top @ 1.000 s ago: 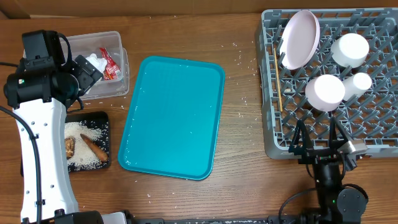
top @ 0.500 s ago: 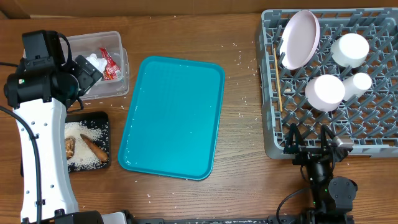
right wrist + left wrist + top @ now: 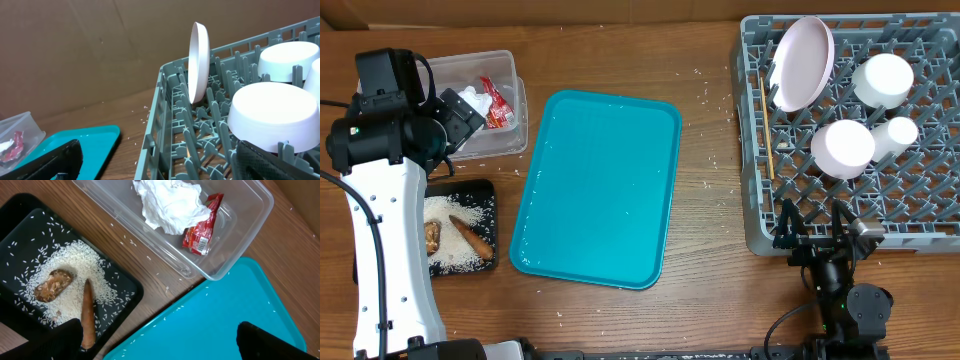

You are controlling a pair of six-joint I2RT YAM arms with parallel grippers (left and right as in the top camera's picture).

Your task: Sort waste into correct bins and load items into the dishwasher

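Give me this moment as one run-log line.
left gripper open | right gripper open by dish rack | napkin, wrapper in clear tub | rice, scraps in black tray | dishes, stick racked

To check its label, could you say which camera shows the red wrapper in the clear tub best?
The left wrist view: the red wrapper lies large and unobstructed beside the napkin. Overhead shows it small; the right wrist catches only a blurred red sliver at the picture's edge.
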